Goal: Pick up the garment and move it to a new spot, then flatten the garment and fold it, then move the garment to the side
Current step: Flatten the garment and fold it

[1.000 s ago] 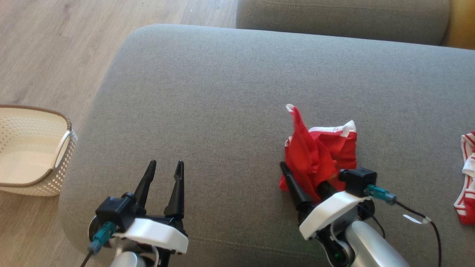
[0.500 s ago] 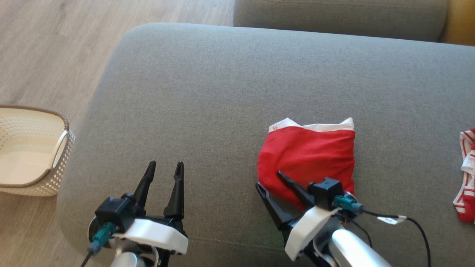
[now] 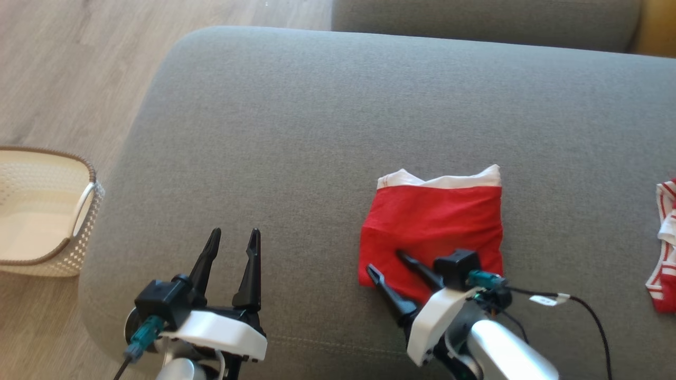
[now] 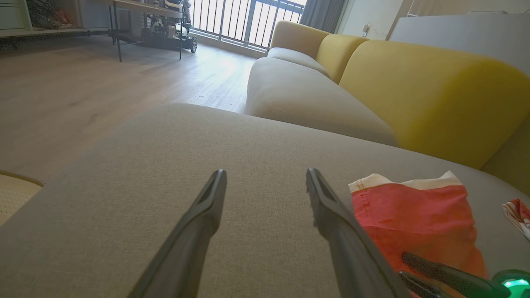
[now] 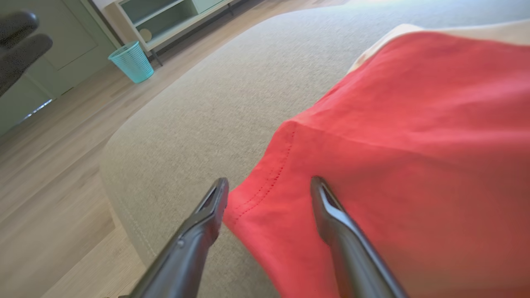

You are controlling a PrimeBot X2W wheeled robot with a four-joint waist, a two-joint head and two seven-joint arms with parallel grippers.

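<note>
Grey cushion (image 3: 296,116) carried the work, a basket (image 3: 53,264) on the floor to its left. At the near left, the left tool (image 3: 235,232) hung open and empty. Right of centre lay the garment (image 3: 433,216), folded. The right tool (image 3: 385,261) stood open at its near-left corner, 1 finger over the cloth, gripping nothing. A low move could snag the hem and undo the fold, and so could a 1-layer pinch.

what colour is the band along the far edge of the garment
White band, on the red garment; head view shows it best.
</note>
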